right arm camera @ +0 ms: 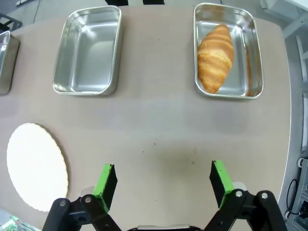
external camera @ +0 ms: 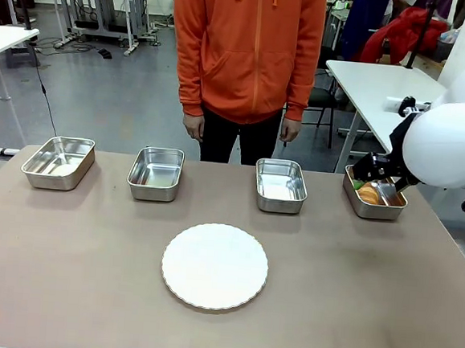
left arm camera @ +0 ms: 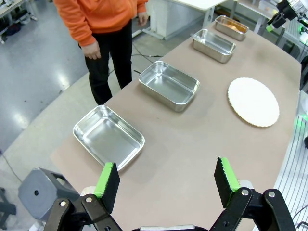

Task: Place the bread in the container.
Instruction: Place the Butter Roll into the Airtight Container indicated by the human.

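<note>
Steel trays stood in a row along the far side of the brown table point(external camera: 62, 290), four of them, all alike. The bread point(right arm camera: 215, 57), a golden-brown croissant, lay inside the container point(right arm camera: 254, 53), the tray at the right end of the row, resting lengthwise toward one long wall and leaving bare metal on its other side. From the front, the right arm's black wrist parts overlapped that container point(external camera: 352, 191), so just an orange patch of the croissant point(external camera: 369, 194) showed. The right gripper point(right arm camera: 161, 180) hung over bare tabletop with its green-padded fingers spread wide and nothing between them, apart from the tray. The left gripper point(left arm camera: 166, 178) was likewise open and empty, above the table's left end near the first tray point(left arm camera: 91, 122). A round white plate point(external camera: 215, 266) sat in the middle of the table, nearer the robot than the trays, touching none of them. The three other trays held nothing. A person in an orange hoodie point(external camera: 246, 46) stood behind the far edge, hands hanging at the sides, clear of the table.
</note>
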Available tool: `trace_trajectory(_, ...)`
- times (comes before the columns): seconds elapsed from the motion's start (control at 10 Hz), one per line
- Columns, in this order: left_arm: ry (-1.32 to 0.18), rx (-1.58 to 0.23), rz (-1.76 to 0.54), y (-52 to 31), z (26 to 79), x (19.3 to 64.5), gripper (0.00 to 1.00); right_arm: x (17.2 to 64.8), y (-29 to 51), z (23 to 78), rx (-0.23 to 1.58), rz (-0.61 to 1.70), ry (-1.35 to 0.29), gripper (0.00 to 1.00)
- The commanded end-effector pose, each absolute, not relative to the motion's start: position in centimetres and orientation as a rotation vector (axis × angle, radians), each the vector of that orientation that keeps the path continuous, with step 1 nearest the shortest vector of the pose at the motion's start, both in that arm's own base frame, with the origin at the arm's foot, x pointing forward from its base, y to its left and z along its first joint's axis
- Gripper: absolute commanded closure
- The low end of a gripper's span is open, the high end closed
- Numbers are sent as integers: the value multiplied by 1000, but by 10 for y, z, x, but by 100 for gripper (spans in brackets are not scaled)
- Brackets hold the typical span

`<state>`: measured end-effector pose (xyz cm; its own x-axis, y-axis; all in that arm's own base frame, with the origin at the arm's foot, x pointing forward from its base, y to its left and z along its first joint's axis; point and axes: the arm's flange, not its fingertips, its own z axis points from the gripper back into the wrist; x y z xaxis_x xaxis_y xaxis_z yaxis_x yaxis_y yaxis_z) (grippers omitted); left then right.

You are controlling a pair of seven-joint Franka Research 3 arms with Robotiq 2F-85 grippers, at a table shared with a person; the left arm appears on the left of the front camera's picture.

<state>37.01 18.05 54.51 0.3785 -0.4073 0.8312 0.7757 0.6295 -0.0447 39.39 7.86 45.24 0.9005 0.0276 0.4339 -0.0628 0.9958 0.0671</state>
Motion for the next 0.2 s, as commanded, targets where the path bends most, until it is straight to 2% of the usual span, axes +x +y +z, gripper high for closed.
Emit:
trace_trajectory(0.0, -919, -476, -807, 179, 544, 369, 0, 394, 76, 456, 72, 39, -459, 0)
trace_trajectory(0.1, -919, -476, -807, 179, 544, 369, 0, 394, 76, 456, 72, 39, -459, 0)
